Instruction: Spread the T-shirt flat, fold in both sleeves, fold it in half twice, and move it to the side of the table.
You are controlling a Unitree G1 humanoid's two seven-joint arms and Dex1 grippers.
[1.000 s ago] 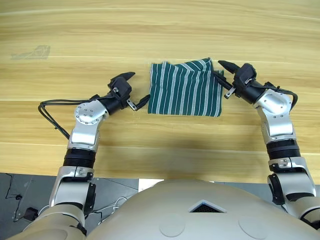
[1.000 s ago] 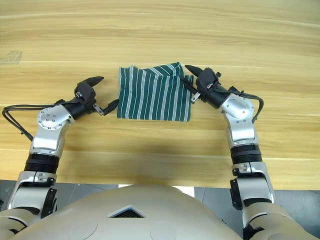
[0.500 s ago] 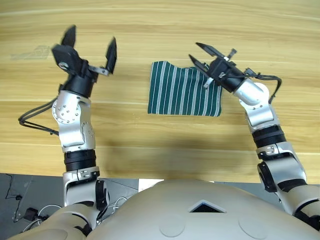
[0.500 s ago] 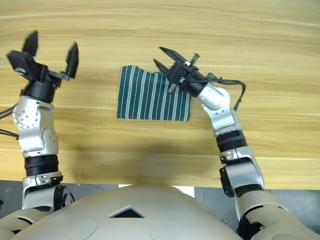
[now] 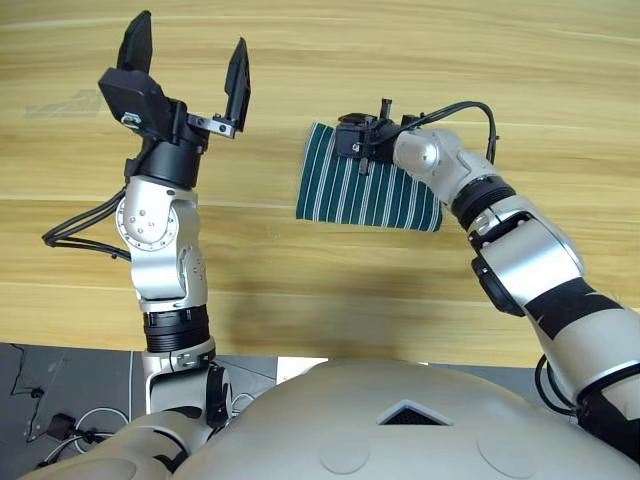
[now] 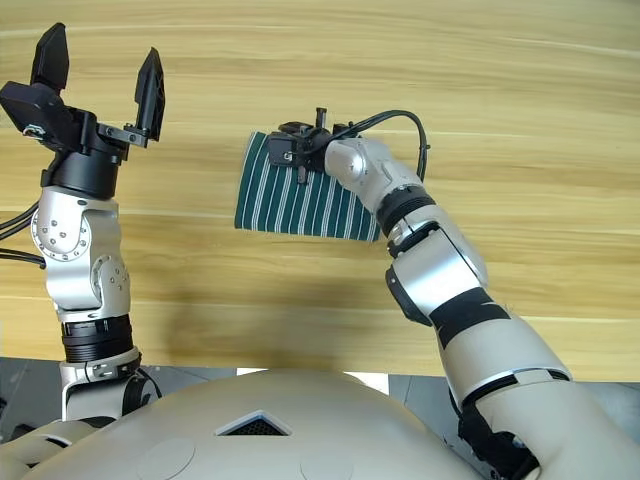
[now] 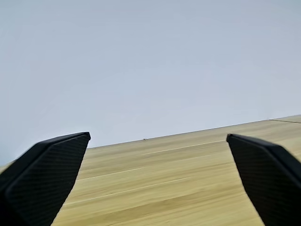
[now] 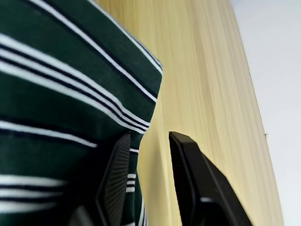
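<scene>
The green T-shirt [image 5: 375, 195] with white stripes lies folded into a small rectangle near the middle of the wooden table [image 5: 420, 60]. My right gripper [image 5: 360, 137] reaches across the shirt's far edge, close to its far left corner. In the right wrist view the fingers [image 8: 115, 174] stand close together with the edge of the striped T-shirt [image 8: 56, 84] loose between them. My left gripper [image 5: 188, 45] is lifted high above the table, left of the shirt, wide open and holding nothing.
Bare wood surrounds the shirt on all sides. In the left wrist view the table [image 7: 164, 188] ends at a far edge with a plain pale wall behind. A faint grey mark [image 5: 65, 103] sits on the table's far left.
My right gripper swung left along the shirt's far edge and came down to it near the far left corner. The left gripper rose much higher and stayed open.
</scene>
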